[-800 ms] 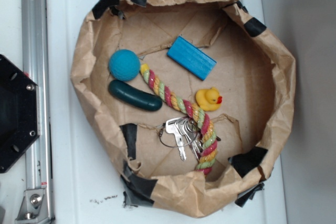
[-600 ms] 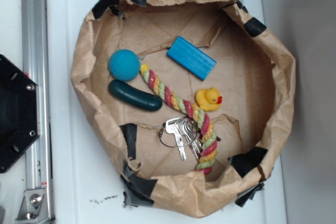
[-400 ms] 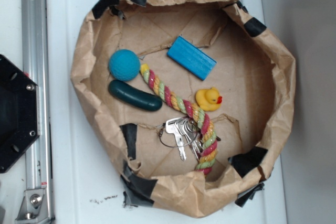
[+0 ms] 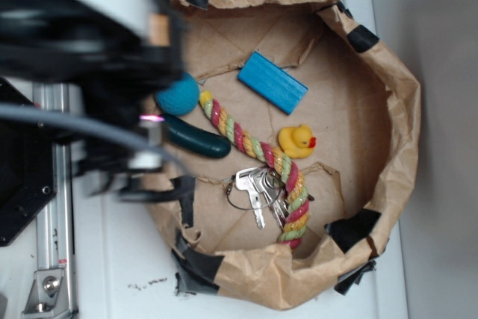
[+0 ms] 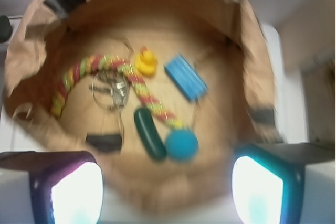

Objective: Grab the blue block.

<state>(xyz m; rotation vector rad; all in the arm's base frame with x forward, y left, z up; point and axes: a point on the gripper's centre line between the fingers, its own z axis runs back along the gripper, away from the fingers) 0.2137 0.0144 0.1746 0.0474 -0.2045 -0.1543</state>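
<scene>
At the left, the arm (image 4: 89,57) hangs blurred over the paper bowl's (image 4: 403,110) rim, its gripper (image 5: 168,182) spread wide with nothing between the fingers, likely readied for descent; the blue block (image 4: 272,82) lies flat further right, untouched

Paper bowl (image 4: 403,110) w/ teal ball (image 5: 181,144), green capsule (image 5: 149,133), rope (image 4: 254,147), duck (image 4: 296,140), keys (image 4: 258,188) (touching rope).

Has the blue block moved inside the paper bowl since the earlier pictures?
No. The blue block lies at the same spot, above the yellow duck.
</scene>
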